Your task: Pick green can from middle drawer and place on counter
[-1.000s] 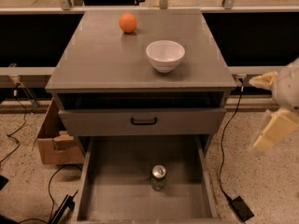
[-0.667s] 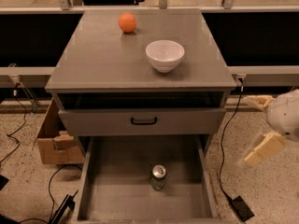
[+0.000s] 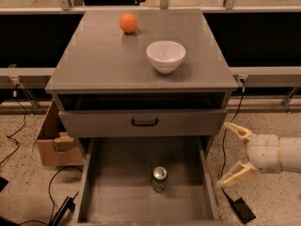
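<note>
Since the earlier frame, the end effector [image 3: 233, 153] has dropped lower and drifted in toward the cabinet. The can, bowl and orange have not shifted. It now hangs outside the open drawer [image 3: 117, 197], just beyond its right side wall. Its two pale fingers are spread wide, one above the other, gripping nothing.

The green can [image 3: 159, 179] stands on the drawer floor, to the left of the end effector and a little lower in the view, with the side wall between them. The can is upright: its long axis runs vertically, and its shiny silver top with the pull tab faces up. Well above and to the left of the end effector, the desk [image 3: 103, 65] carries a white bowl [image 3: 166, 55] and, farther back, an orange [image 3: 128, 22].

The step in hand appears to be the reach toward the can. To do it well, the end effector should probably clear the side wall, then come down with its fingers wide on either side of the can. Closing around the middle of the body rather than the rim should keep the can from tipping.
</note>
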{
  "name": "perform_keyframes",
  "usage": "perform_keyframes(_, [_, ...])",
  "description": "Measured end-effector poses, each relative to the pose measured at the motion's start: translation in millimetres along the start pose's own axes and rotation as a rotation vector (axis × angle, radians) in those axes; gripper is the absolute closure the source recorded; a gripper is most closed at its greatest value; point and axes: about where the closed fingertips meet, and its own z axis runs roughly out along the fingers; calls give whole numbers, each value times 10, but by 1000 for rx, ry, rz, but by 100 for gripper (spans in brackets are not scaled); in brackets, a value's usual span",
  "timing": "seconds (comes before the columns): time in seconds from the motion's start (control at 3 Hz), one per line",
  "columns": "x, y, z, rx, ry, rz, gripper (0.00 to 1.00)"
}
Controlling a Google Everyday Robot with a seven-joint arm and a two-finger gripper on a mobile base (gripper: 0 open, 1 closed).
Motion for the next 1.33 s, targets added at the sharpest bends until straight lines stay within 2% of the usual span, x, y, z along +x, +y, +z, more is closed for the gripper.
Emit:
perform_keyframes(0.33, [-3, 0, 0, 0, 0, 1, 0])
perform_keyframes(0.67, [165, 3, 295, -11, -53, 15, 0])
perform_keyframes(1.33, [808, 147, 1533, -88, -259, 82, 0])
